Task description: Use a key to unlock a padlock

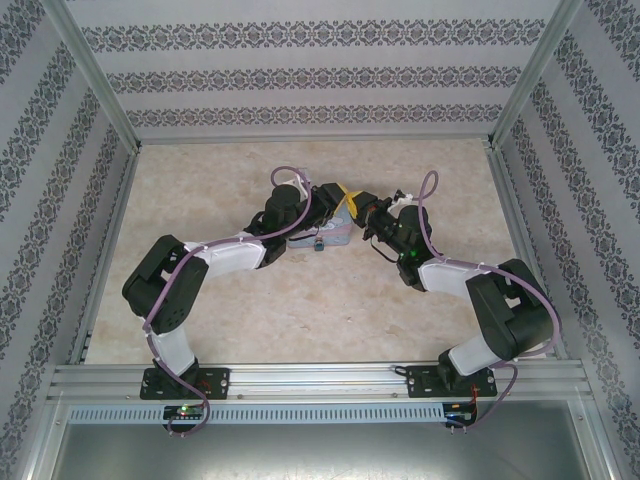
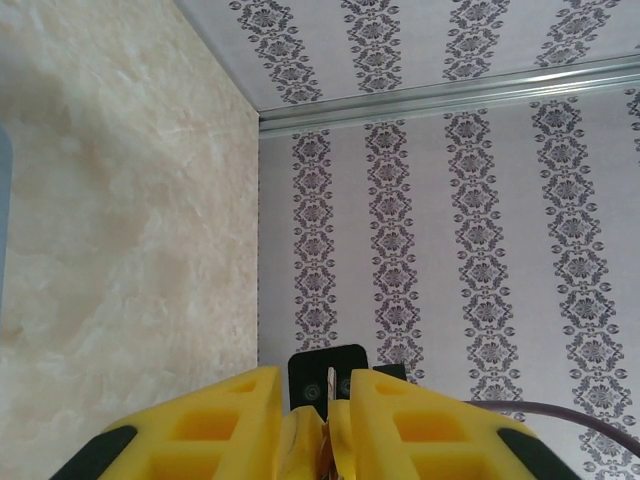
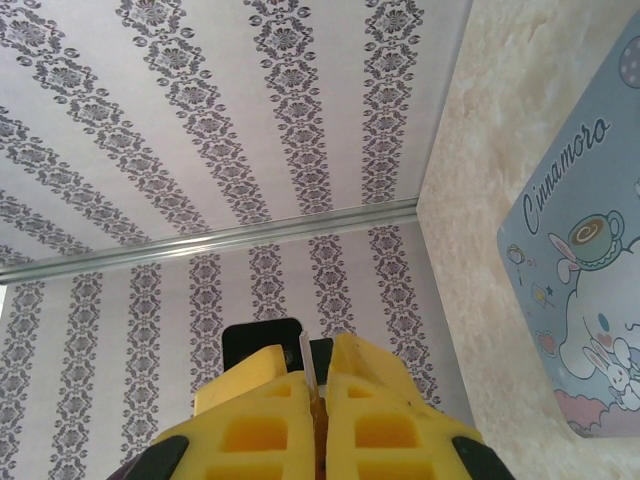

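Yellow pads of the left gripper [image 2: 326,405] stand nearly together, with a thin sliver in the slit; I cannot tell whether they pinch it. Just off its near side, the padlock [image 1: 318,244] sits at the tin [image 1: 338,232] edge. Beyond, the right gripper [image 3: 318,380] is pressed together, the tin to its left.

Overhead rear view, wrists (close) facing wall [image 2: 450,250]
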{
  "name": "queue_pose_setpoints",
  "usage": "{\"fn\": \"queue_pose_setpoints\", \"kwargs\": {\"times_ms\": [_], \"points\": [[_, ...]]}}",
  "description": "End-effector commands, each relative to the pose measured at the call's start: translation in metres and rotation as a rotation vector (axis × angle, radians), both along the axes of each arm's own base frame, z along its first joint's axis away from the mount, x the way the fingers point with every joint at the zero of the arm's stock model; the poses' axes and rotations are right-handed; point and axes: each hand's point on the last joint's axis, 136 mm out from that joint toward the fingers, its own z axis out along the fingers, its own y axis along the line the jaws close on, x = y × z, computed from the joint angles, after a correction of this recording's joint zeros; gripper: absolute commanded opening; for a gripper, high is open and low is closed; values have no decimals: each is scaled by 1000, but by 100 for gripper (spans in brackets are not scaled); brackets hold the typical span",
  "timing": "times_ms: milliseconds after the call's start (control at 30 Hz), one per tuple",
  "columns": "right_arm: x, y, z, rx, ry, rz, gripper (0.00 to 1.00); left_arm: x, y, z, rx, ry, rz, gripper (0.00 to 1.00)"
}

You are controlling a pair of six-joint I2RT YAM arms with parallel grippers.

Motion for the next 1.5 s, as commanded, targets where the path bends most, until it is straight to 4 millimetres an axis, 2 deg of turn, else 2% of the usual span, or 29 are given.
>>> {"fn": "queue_pose_setpoints", "kwargs": {"times_ms": [0,167,300,367,400,467,533,600,733,833,967,1200,1333,1467], "points": [[0,2,5,12,-31,7,0,0,-11,13,-35,-41,-14,20],[0,2,4,13,-28,6,0,0,-14,14,-41,-43,-20,13],[0,3,6,14,-31,9,0,-1,-16,15,-42,-47,-27,2],[0,3,8,14,-37,9,0,-2,-17,14,-40,-44,-29,0],[0,3,9,12,-40,10,4,-1,-17,13,-39,-41,-27,0],[-1,-3,7,7,-41,0,30,-2,-15,12,-33,-42,-26,0],[-2,-14,4,-4,-34,-14,45,-1,-11,13,-10,-48,-25,0],[-8,-28,-6,-33,-14,-21,50,-1,-5,15,29,-60,-24,0],[-23,-53,-24,-116,6,-10,52,1,10,25,91,-100,-44,0],[-30,-66,-29,-195,-11,16,54,2,17,34,122,-134,-89,0],[-29,-71,-10,-287,-130,57,54,-1,18,45,142,-190,-195,0],[-25,-50,49,-365,-417,163,50,-12,14,63,182,-289,-339,0],[-24,-39,67,-387,-505,187,46,-16,11,72,164,-314,-383,0],[-21,-27,70,-378,-529,206,42,-16,9,79,138,-323,-393,0]]}}
